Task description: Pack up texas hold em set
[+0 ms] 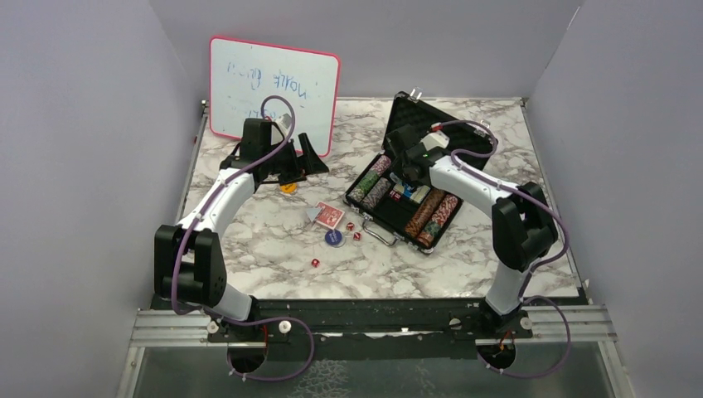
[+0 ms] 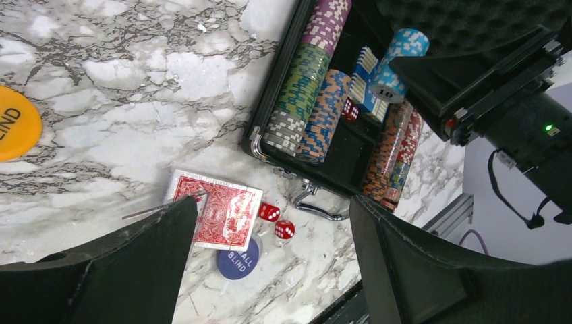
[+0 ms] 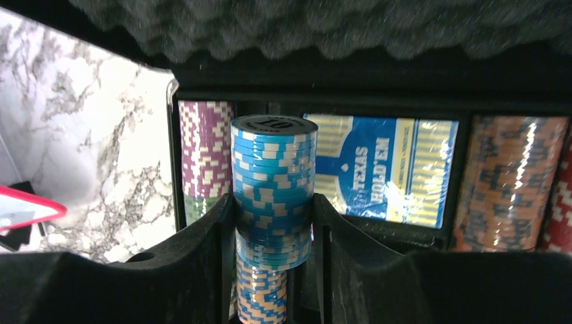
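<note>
The black case [image 1: 398, 228] lies open right of centre, its foam lid [image 1: 443, 124] raised. Striped chip stacks [image 1: 431, 217] fill its slots, beside a blue card deck [image 3: 384, 165]. My right gripper [image 3: 273, 202] hangs over the case's middle, shut on a light-blue chip stack [image 3: 273, 172] held upright above an orange-and-blue stack [image 3: 262, 293]. On the marble left of the case lie the red-backed cards [image 2: 219, 212], a blue button [image 2: 236, 262] partly under them, two red dice [image 2: 268, 212] and a third die [image 1: 315, 263]. My left gripper [image 2: 273, 206] hovers open and empty near the orange button [image 2: 13, 125].
A pink-framed whiteboard [image 1: 273, 91] leans against the back wall behind the left arm. The case's metal handle [image 2: 313, 202] juts towards the cards. Grey walls close in the marble table [image 1: 249, 249] on three sides.
</note>
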`<state>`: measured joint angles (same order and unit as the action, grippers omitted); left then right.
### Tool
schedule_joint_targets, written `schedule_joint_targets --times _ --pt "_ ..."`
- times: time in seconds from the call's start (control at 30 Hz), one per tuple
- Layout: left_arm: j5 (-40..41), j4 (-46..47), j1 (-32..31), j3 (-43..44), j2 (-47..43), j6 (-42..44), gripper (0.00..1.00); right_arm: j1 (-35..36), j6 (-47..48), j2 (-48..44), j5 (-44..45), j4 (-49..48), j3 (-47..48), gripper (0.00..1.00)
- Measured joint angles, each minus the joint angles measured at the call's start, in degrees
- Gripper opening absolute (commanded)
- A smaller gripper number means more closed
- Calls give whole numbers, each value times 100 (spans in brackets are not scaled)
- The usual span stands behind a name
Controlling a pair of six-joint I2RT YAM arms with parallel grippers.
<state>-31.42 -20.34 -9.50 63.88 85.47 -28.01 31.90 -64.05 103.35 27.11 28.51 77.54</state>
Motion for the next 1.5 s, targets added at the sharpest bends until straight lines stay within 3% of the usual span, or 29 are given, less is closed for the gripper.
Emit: schedule_joint_targets --times 0.2,0.8,1.33,1.5 --pt "0 -4 0 0 48 9 85 282 -363 332 229 175 216 12" --pt "0 -39 0 0 212 24 85 247 -494 774 713 330 737 16" --pt "0 -39 0 4 278 28 85 249 -361 981 299 245 737 38" --pt "0 -39 0 7 284 31 85 232 -382 1117 280 481 896 52"
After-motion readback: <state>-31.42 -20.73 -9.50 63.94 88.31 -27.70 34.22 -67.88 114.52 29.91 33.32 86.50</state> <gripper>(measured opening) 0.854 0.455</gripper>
